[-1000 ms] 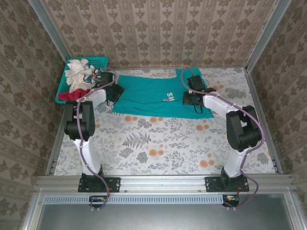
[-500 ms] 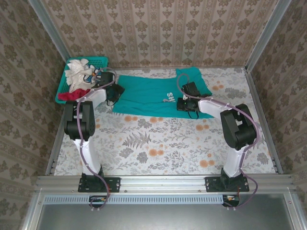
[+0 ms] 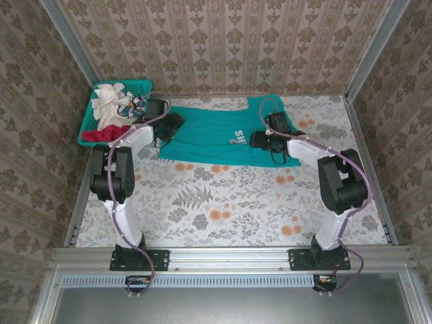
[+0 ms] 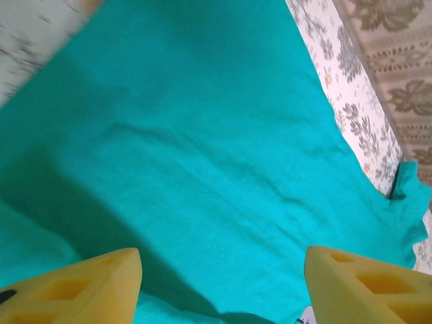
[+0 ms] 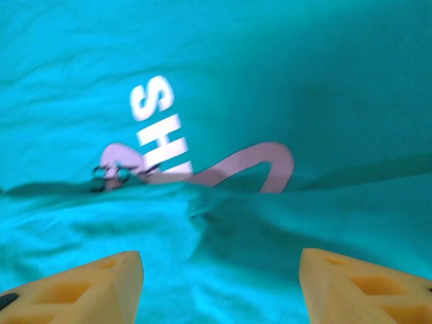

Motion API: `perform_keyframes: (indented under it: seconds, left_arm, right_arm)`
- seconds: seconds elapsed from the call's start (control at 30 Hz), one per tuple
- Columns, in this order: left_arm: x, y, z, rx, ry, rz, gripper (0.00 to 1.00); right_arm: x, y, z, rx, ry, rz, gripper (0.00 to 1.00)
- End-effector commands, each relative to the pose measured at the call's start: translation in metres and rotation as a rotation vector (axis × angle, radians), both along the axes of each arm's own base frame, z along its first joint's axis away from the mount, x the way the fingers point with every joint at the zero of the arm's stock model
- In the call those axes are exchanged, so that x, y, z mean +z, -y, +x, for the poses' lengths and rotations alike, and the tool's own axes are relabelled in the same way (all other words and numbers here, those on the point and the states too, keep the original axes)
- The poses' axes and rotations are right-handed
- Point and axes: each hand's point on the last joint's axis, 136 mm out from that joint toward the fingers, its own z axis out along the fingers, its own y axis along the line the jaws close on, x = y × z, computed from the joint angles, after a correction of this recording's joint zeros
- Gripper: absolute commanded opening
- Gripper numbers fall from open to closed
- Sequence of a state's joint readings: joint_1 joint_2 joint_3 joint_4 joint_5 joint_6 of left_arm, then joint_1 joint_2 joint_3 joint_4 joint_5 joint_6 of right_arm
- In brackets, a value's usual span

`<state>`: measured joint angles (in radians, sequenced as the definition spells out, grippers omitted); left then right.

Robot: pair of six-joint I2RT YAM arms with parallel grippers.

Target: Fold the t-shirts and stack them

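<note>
Site: a robot test cell in a lab, dressed up as a home.

- Bare aluminium frame posts and a grey metal rail box in the workspace.
- Thin panels of beige damask wallpaper stand as walls on three sides.
- The counter is covered in a floral-print cloth.
- A black-and-white left robot arm and its twin, the right robot arm, are bolted to the rail.
- Household props: a teal plastic mesh basket of laundry and a printed teal t-shirt spread flat.
</note>
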<state>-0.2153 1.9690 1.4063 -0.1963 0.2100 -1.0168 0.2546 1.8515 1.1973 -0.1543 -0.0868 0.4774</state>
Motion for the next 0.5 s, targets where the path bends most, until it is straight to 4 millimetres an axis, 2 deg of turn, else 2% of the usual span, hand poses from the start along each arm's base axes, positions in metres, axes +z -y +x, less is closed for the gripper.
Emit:
perform_keyframes:
  seconds: [0.0, 0.2, 0.37, 0.47]
  left_arm:
    - [-0.020, 0.006, 0.001, -0.021, -0.037, -0.007, 0.67]
    - [-0.053, -0.003, -0.026, -0.025, -0.111, 0.023, 0.67]
    - [-0.078, -0.015, -0.068, -0.023, -0.181, 0.038, 0.67]
    - [-0.087, -0.020, -0.095, -0.027, -0.215, 0.045, 0.67]
  right_arm:
    - [-0.029, 0.015, 0.000, -0.088, -0.095, 0.033, 0.62]
    - [-0.054, 0.034, -0.029, -0.146, -0.195, 0.053, 0.60]
    - [-0.060, 0.033, -0.063, -0.116, -0.246, 0.072, 0.60]
    - [-0.059, 0.035, -0.082, -0.117, -0.269, 0.082, 0.60]
